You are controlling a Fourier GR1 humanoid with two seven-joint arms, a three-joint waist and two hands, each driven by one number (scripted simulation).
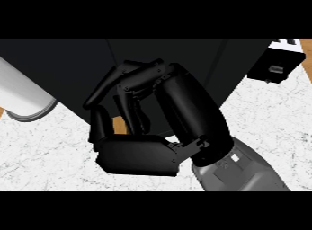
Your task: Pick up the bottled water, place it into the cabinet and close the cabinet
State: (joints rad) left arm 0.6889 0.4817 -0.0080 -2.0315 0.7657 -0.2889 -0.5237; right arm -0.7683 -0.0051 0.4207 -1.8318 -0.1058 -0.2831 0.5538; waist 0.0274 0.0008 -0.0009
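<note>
My right hand [141,155] fills the middle of the head view, its grey forearm [241,173] rising from the lower right. Its fingers [135,85] are curled, with the tips against the dark front of the black cabinet [59,67] that spans the top of the view. Nothing shows inside the curl except a small wood-coloured patch between thumb and fingers. The bottled water is nowhere in sight. Whether the cabinet stands open or closed cannot be told from here. My left hand does not show.
A pale cylinder [12,85] with a rimmed end slants in from the upper left edge, over the white marble counter [38,152]. A white toaster with a black front [275,63] sits at the upper right. Wooden strips border both sides.
</note>
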